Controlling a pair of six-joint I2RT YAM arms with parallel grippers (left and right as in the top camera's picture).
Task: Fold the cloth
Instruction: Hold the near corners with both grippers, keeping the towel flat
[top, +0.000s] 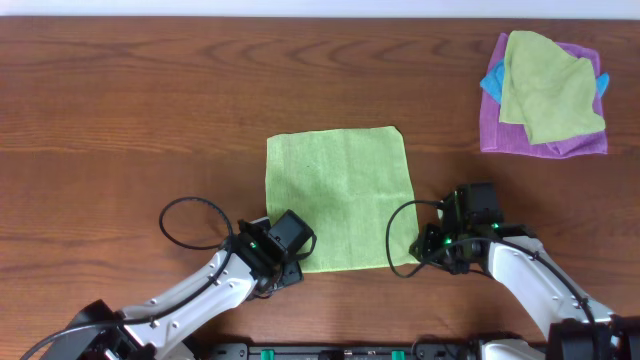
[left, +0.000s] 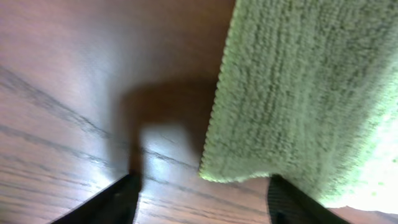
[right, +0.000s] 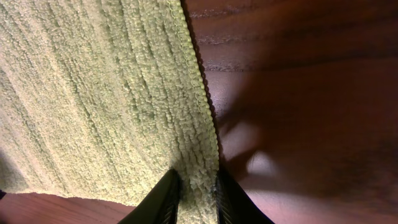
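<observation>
The lime-green cloth lies flat and spread out in the middle of the wooden table. My left gripper is at its near-left corner. In the left wrist view the gripper stands open, its fingers set wide apart, and the cloth's corner reaches down between them, close to the right finger. My right gripper is at the near-right corner. In the right wrist view it is still partly open, with the cloth's hemmed edge between its fingers.
A pile of other cloths sits at the back right: a purple one underneath, a duller yellow-green one on top, and a blue one poking out. Black cables loop beside both wrists.
</observation>
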